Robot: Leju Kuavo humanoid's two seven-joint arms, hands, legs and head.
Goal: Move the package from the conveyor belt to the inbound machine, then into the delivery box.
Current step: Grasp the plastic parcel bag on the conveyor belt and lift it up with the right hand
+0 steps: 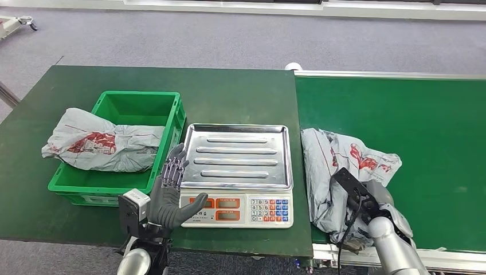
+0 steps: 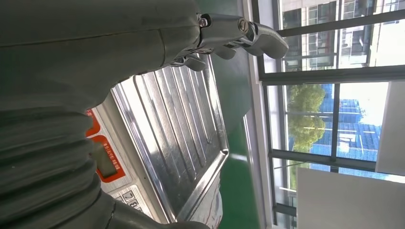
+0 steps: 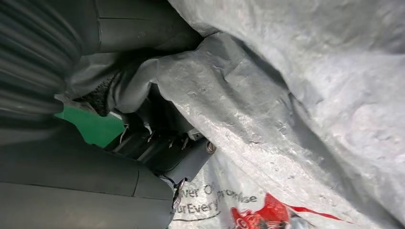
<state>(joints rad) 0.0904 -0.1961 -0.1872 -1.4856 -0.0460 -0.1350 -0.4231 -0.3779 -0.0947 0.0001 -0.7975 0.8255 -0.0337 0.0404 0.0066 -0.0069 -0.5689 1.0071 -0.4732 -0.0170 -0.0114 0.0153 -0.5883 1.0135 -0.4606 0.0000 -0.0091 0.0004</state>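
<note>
1. Over on the green conveyor belt (image 1: 412, 114), at its near edge, lies the crumpled grey plastic mail bag with red print (image 1: 344, 166). That's the pkg I must move.
2. My right hand (image 1: 375, 215) is on the bag's near end. Right wrist view shows dark fingers (image 3: 157, 152) pushed into the grey folds (image 3: 286, 95), so I judge it has hold of the bag.
3. My left hand (image 1: 169, 195) holds nothing. Its fingers are straight and apart, just beside the left edge of the silver ribbed scale tray (image 1: 240, 154).
4. Step in hand, I think: the pick-up off the belt. The bag has not left the belt yet.
5. Next move calls for a lift, then a short carry left onto the tray of the inbound machine w/ the red and white keypad front (image 1: 235, 209).
6. After that comes the green plastic delivery box (image 1: 143, 103), where another grey bag (image 1: 97, 146) lies over the left rim.
7. Hard to tell: how firm the grip is, bc the bag and wrist cover hide most of the fingers.
</note>
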